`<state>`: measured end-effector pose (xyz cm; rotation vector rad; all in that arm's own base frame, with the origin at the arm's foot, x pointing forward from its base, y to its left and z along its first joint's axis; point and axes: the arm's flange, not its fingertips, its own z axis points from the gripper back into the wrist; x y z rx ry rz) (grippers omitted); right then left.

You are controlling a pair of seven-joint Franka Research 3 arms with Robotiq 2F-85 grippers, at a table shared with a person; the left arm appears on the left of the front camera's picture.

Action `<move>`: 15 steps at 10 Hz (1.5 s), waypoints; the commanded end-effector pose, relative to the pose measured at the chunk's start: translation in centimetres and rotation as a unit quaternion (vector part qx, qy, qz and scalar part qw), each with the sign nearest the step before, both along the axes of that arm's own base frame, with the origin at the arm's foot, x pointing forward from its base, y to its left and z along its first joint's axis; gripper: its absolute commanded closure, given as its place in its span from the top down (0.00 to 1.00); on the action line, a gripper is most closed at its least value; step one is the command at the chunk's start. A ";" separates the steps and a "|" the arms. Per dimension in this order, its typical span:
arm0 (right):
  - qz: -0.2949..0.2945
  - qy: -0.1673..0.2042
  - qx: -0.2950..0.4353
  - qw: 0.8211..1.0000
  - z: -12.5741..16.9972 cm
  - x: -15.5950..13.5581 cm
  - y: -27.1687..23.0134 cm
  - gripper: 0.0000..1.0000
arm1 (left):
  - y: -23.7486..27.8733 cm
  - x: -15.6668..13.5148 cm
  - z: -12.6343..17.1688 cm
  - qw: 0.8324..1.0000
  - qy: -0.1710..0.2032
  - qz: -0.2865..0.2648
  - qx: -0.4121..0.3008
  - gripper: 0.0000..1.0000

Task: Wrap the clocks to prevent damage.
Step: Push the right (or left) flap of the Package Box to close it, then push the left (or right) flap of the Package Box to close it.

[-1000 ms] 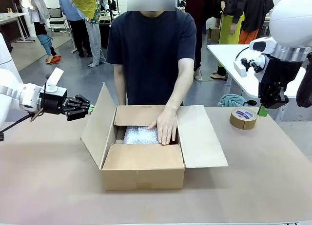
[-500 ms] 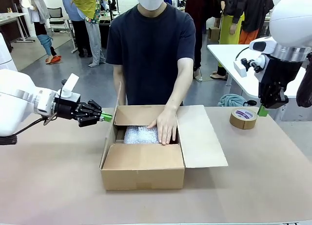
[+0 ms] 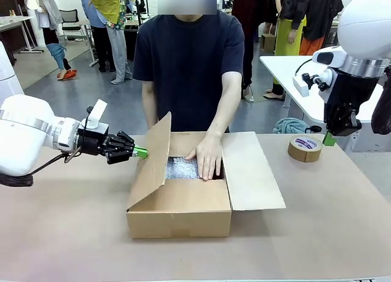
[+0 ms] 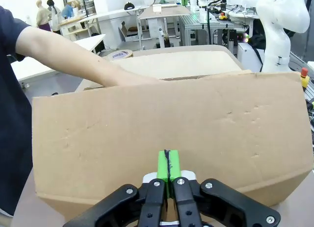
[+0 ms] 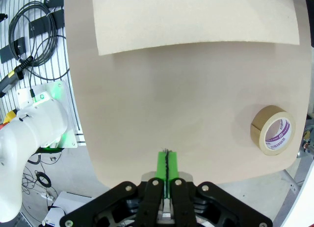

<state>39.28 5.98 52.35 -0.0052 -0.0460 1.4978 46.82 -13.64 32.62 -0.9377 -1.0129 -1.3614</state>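
A cardboard box [image 3: 179,216] stands mid-table. Inside it lies a bubble-wrapped bundle [image 3: 181,168] that hides the clocks, and the person's hand [image 3: 206,159] presses down on it. My left gripper [image 3: 142,152] is shut, and its green tips push against the outside of the box's left flap [image 3: 151,162], which leans in over the box. That flap [image 4: 167,133] stands close in front of the left gripper [image 4: 168,164] in the left wrist view. Shut and holding nothing, my right gripper [image 3: 330,139] hangs high above the table's right edge; the right wrist view has it [image 5: 167,165] over bare tabletop.
A roll of brown tape [image 3: 305,148] lies at the far right of the table, and the right wrist view catches that tape roll [image 5: 273,130] too. The box's right flap [image 3: 250,170] is spread open above the table. Bystanders stand behind the person.
My left gripper has moved right and pushed the left flap from spread outward to leaning in over the box. The person's hand and my right arm have stayed put.
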 end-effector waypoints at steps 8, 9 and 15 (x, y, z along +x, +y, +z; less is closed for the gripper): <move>-0.001 -0.002 0.003 1.000 0.0 0.0 0.0 0.01 | -1.6 0.5 -2.8 1.000 0.007 -0.025 -0.010 0.00; -0.001 -0.002 0.003 1.000 0.0 0.0 0.0 0.01 | -1.6 0.5 -2.8 1.000 0.007 -0.025 -0.010 0.00; -0.001 -0.002 0.003 1.000 0.0 0.0 0.0 0.01 | -1.6 0.5 -2.8 1.000 0.007 -0.025 -0.010 0.00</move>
